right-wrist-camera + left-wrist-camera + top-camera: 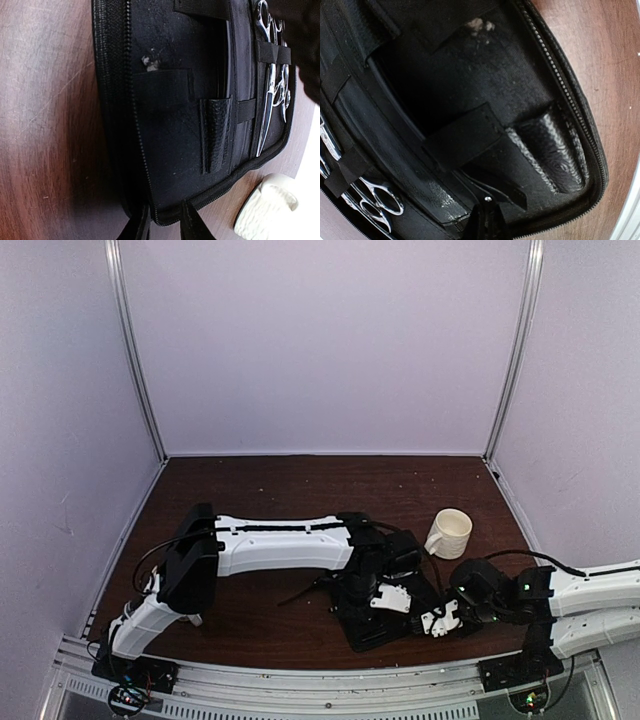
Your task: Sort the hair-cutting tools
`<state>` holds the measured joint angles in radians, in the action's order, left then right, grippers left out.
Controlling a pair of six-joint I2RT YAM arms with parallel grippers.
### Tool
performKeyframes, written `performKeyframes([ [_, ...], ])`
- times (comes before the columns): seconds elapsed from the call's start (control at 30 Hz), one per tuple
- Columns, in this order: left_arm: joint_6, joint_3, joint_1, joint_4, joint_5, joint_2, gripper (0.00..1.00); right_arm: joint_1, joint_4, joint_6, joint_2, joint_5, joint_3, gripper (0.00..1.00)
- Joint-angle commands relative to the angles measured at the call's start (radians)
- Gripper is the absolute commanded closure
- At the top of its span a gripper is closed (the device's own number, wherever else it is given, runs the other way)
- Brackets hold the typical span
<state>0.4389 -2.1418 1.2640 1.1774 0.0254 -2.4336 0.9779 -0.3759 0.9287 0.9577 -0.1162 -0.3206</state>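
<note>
The black case lies open at the table's front middle. Two silver scissors sit under elastic straps along one side, and their ring handles show in the left wrist view. My left gripper hovers low over the case lining, shut on a thin black hair clip that points toward the small leather pockets. My right gripper straddles the case's zip rim at its near corner and is part open. In the top view both grippers meet over the case, the left and the right.
A cream mug stands just behind the right gripper and shows beside the case. A thin dark strip lies on the wood left of the case; what it is I cannot tell. Purple walls enclose the brown table.
</note>
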Motion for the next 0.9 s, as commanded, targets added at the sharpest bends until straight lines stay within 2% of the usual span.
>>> performKeyframes([
  [0.0,-0.011,-0.046,-0.006,-0.051,-0.049,-0.042,1.00,0.003,0.053,-0.026,0.001,-0.021,0.027,0.77],
  [0.3,-0.016,-0.104,-0.008,-0.089,-0.042,-0.085,1.00,0.003,0.053,-0.031,0.001,-0.017,0.035,0.77],
  [0.53,-0.046,-0.017,-0.009,-0.122,0.033,-0.016,1.00,0.002,0.043,-0.041,-0.013,-0.024,0.026,0.77],
  [0.7,-0.066,0.043,-0.011,-0.140,0.076,0.036,0.87,0.001,0.044,-0.041,-0.020,-0.041,0.022,0.76],
  [0.87,-0.079,0.105,-0.015,-0.169,0.079,0.099,0.77,0.002,0.026,-0.043,-0.042,-0.057,0.011,0.69],
])
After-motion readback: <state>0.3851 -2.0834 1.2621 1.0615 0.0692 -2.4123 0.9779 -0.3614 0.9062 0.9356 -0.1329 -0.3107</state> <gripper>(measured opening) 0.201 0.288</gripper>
